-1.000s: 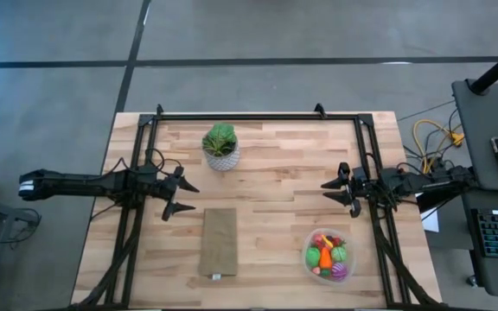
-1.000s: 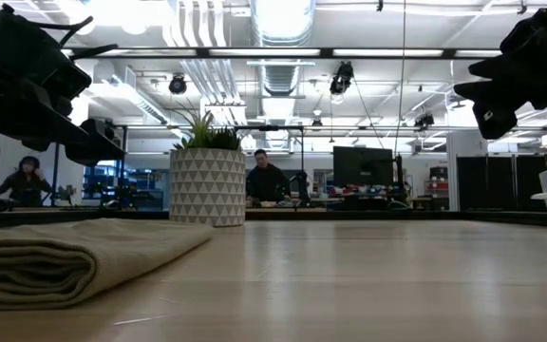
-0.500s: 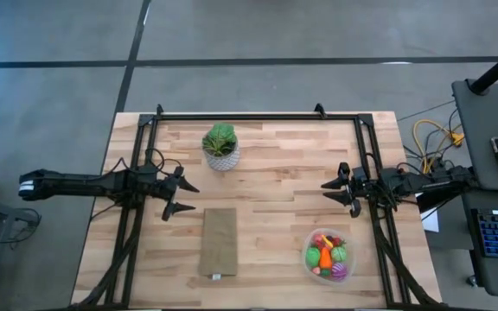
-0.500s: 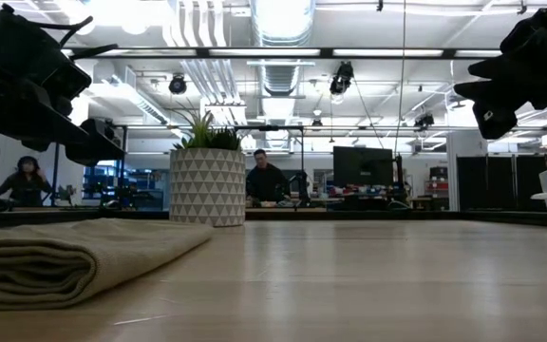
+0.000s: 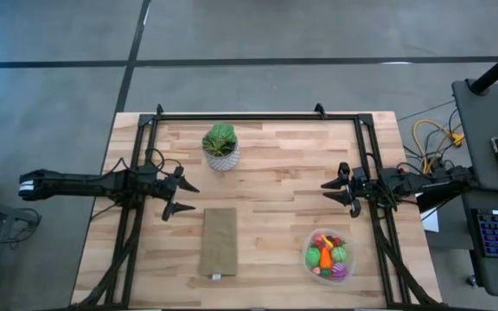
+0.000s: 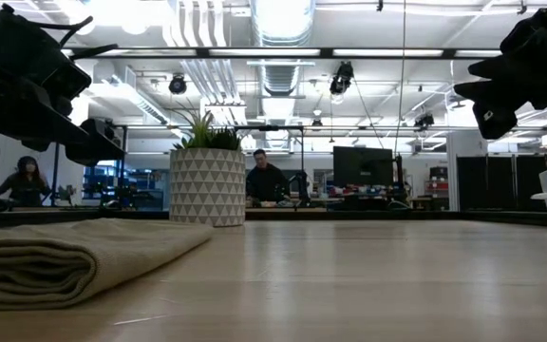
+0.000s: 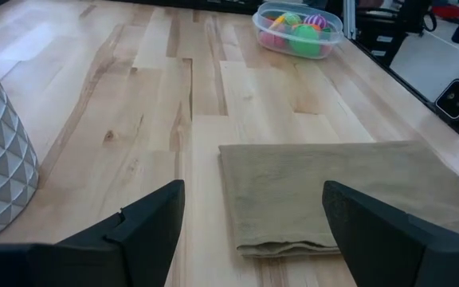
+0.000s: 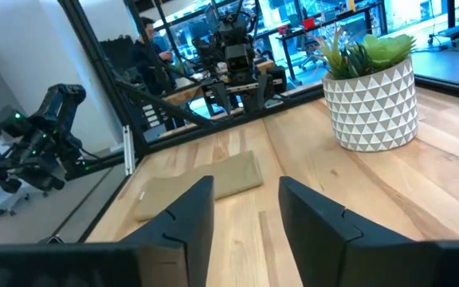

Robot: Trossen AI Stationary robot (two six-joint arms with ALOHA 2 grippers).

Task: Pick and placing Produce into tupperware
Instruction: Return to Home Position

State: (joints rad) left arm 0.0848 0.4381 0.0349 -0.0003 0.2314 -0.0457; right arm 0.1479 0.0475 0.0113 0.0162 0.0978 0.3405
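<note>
1. Counter (image 5: 275, 220): pale wood planks, with a black rail (image 5: 258, 117) along one long edge.
2. Potted plant (image 5: 220, 147): green leaves in a white, triangle-patterned pot, upright near the railed edge, left of centre in the high view.
3. Folded tan cloth (image 5: 219, 241): lying flat by the opposite long edge, well apart from the pot.
4. Room beyond the counter: a person (image 6: 265, 180) near a dark monitor (image 6: 362, 167).

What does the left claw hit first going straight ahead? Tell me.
Nothing close: the left claw points between the plant pot and the folded cloth; the right claw opposite probably comes first, heights unclear.
</note>
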